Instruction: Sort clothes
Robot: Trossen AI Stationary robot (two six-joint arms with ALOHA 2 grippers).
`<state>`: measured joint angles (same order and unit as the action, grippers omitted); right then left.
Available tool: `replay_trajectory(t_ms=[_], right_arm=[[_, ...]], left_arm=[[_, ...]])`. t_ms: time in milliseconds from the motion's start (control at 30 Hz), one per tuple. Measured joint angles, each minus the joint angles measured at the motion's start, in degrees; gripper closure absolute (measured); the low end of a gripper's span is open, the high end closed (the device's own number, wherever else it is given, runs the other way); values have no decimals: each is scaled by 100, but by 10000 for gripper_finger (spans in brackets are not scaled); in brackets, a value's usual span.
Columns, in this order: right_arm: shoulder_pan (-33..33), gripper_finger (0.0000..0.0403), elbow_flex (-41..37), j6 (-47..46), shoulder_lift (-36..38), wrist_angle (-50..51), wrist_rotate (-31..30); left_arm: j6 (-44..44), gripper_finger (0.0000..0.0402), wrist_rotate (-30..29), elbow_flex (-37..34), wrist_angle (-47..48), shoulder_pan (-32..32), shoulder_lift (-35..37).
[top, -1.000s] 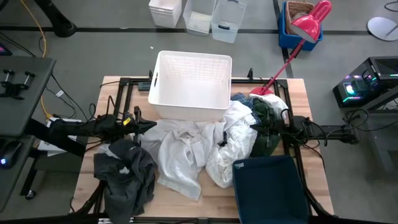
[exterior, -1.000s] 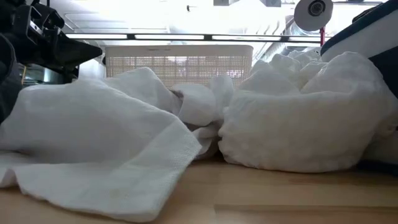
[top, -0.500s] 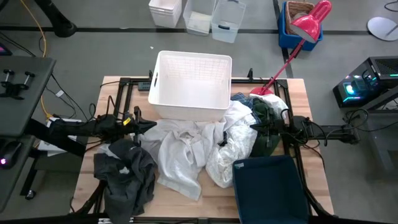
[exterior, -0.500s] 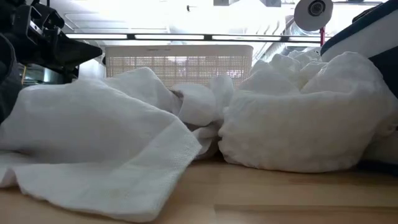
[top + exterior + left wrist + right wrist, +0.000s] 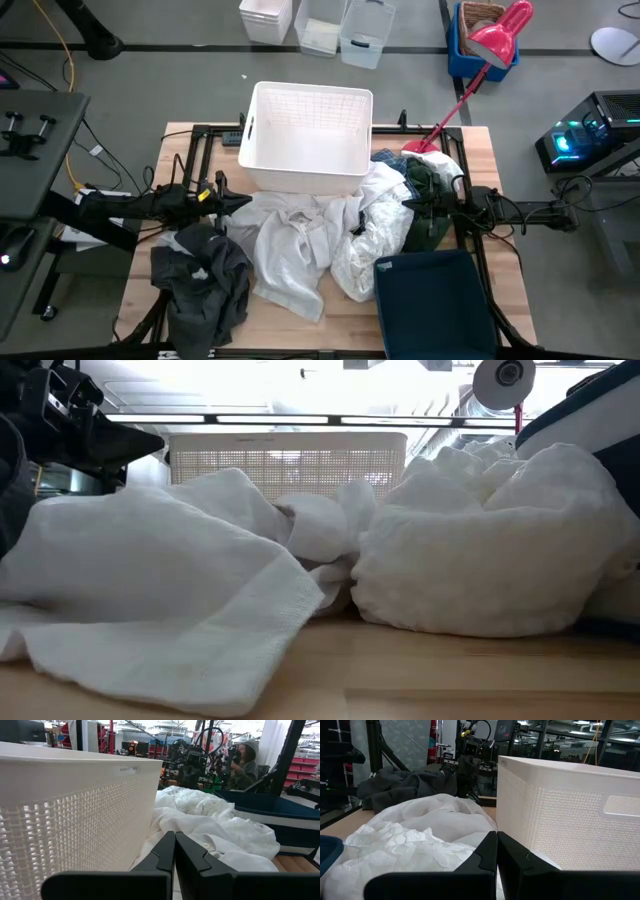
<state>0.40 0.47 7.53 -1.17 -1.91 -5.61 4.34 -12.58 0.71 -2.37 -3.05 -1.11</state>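
Nearest the table's front edge, the dark navy bin (image 5: 432, 300) sits at the front right, its near end cut off by the picture's edge. At front left lies the charcoal grey garment (image 5: 203, 283), part of it hanging past the table edge. Between them spreads a cream garment (image 5: 288, 252), touching a crumpled white textured garment (image 5: 372, 240) just beside the bin; in the low view these 2 fill the picture and hide most of what lies behind.

Farther back, the left gripper (image 5: 243, 202) hovers over the cream garment's edge, its fingers pressed together with nothing between them. The right gripper (image 5: 404, 207) faces it from the other side, fingers likewise closed and empty, above the white pile. Under the right arm a dark green garment (image 5: 424, 178) and a scrap of plaid are mostly hidden.

Farthest stands the white basket (image 5: 310, 137), empty inside.
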Motion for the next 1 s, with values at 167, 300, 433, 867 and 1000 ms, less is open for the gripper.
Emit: replay_trajectory(t_ms=[167,300,433,867,1000], right_arm=[[0,402,0,0,0,0,0],[0,402,0,0,1,0,0],[0,402,2,8,1,-1,0],[-4,402,240,-2098,-18,-6066,-230],[1,402,1008,-2524,-413,-5306,276]], left_arm=[[0,401,2,0,-2,0,-1],[0,401,0,0,-1,1,0],[1,401,2,0,-2,0,1],[2,401,2,0,-2,2,-1],[1,401,2,0,-4,1,1]])
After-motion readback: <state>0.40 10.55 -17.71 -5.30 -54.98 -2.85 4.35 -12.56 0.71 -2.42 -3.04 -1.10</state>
